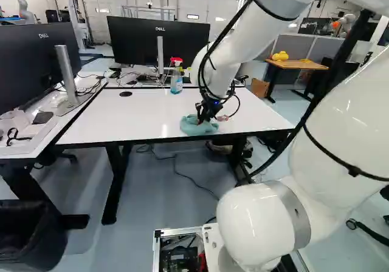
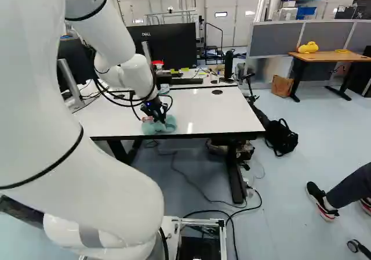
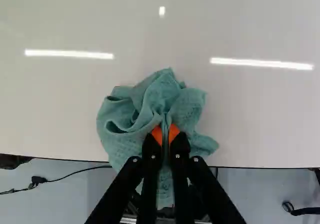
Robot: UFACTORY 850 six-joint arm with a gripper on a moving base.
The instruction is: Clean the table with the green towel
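Pinches crumpled green cloth towel [image 3: 167, 91] in black two-fingered gripper [image 3: 165, 129], directly beneath it at near edge of white rectangular desk [image 1: 121, 119], centre of left base view; should wipe inward next.

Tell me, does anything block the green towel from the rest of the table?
The end effector grips the towel. Only a spray bottle, near the far edge of the table, would likely block wiping there.
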